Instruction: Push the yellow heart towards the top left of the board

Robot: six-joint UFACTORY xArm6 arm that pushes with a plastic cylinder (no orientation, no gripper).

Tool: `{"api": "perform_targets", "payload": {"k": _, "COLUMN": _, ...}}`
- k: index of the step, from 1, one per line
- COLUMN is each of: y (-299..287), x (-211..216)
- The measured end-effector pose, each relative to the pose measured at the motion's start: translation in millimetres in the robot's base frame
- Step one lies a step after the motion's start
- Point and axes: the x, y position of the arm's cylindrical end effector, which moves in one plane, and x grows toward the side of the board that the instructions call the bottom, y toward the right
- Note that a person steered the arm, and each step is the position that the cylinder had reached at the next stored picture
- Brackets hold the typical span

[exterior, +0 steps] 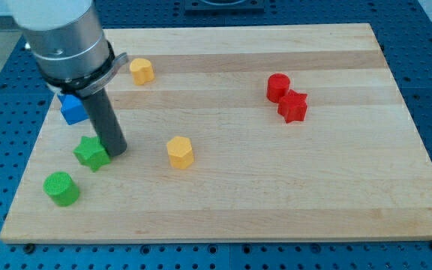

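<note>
A yellow block point(142, 70), which looks like the heart, lies near the view's top left, beside the arm's grey body. A second yellow block point(180, 151), roughly hexagonal, lies left of the board's middle. My tip point(116, 151) rests on the board right beside the green star point(91, 154), on its right, and left of the hexagonal yellow block. The tip is well below the yellow heart.
A blue block point(72, 109) is partly hidden behind the rod at the left. A green cylinder point(61, 188) sits near the bottom left corner. A red cylinder point(277, 87) and a red star point(293, 106) touch at the right. The wooden board point(238, 202) lies on a blue perforated table.
</note>
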Motion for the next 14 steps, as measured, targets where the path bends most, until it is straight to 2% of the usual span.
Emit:
{"api": "perform_targets", "payload": {"k": 1, "y": -50.8, "x": 9.2}}
{"api": "perform_targets", "payload": {"k": 3, "y": -30.3, "x": -17.2}}
{"api": "perform_targets", "payload": {"k": 7, "y": -33.6, "x": -18.9}}
{"api": "perform_targets", "payload": {"k": 9, "y": -25.3, "x": -42.2}}
{"api": "perform_targets", "payload": {"k": 14, "y": 4.7, "x": -41.1}}
